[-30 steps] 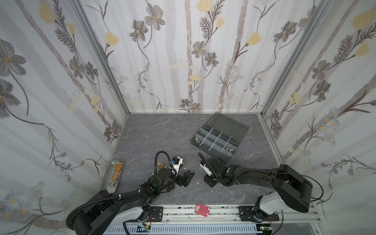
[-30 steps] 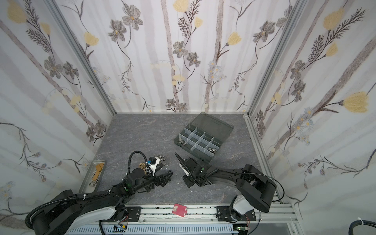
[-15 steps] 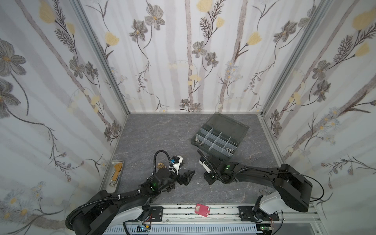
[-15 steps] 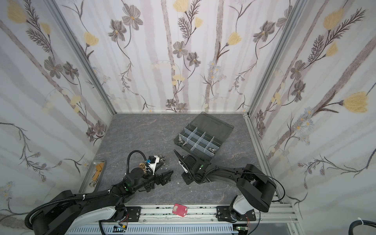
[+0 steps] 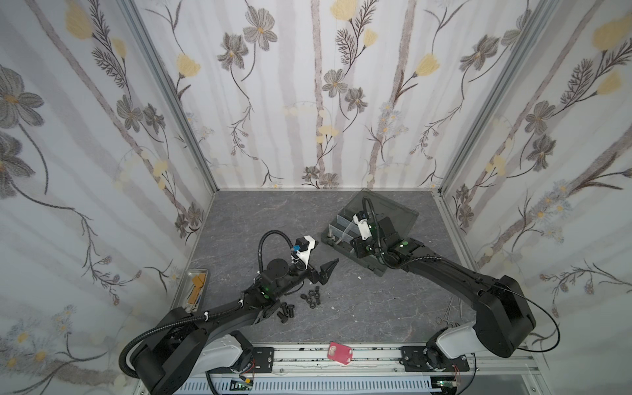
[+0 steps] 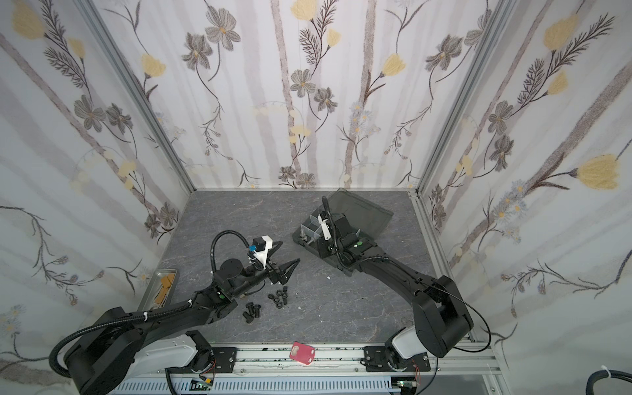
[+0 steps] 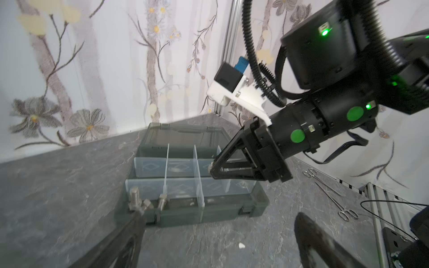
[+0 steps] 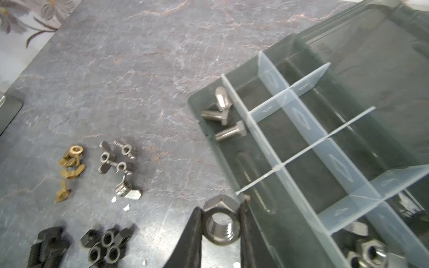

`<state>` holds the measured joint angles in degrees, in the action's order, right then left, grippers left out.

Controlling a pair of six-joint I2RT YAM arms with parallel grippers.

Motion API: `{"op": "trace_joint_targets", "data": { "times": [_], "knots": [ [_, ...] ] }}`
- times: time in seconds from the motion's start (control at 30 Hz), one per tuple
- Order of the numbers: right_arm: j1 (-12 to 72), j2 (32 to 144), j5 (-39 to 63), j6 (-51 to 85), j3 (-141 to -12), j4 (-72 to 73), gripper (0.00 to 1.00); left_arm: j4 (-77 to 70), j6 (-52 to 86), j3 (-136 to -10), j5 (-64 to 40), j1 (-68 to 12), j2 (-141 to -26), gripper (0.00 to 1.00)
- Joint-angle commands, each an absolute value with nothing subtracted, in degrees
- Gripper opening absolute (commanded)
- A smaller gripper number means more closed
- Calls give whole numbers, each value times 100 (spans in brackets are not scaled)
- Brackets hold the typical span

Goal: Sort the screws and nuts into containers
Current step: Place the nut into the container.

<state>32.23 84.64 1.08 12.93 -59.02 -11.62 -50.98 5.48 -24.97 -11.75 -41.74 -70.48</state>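
Risk: right hand (image 8: pixel 221 207), clamped on a nut (image 8: pixel 220 229) near the box (image 8: pixel 202 126) rim — released early, it could fall outside or among screws (image 8: pixel 222 116); left hand (image 7: pixel 219 214) gapes empty.

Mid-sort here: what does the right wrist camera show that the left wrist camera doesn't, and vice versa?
Only right wrist: the silver nut pinched in the right fingers, shown plainly, plus black nuts and wing nuts loose on the table. Only left wrist: the left fingers spread open, and forceps on the table. Both: the right fingers, the organizer box with clear dividers, silver bolts in its corner cell.
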Motion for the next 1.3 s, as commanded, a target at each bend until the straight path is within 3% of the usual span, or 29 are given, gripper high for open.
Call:
{"op": "trace_joint_targets", "data": {
  "times": [0.0,0.27,0.6,0.9,1.03,1.27],
  "knots": [
    [2783,8532,-56,1151,-6010,-1373,18,-5091,164,-3149,-1398,-4151,-7506,100],
    [1793,8930,-70,1227,-6027,-1863,19,-4634,284,-4079,-1376,-4113,-8469,100],
    [1553,9105,-119,1318,-6006,-2038,20,-4475,409,-3958,-1039,-4113,-8591,100],
    [1558,9104,-84,1351,-5845,-1945,34,-4491,381,-3865,-914,-4100,-8604,100],
    [1564,9105,-127,1347,-5897,-1951,46,-4383,464,-3889,-840,-4080,-8574,100],
    [2040,8708,139,964,-6010,-1458,50,-3423,854,-4056,-217,-3967,-8179,100]
  ]
}}
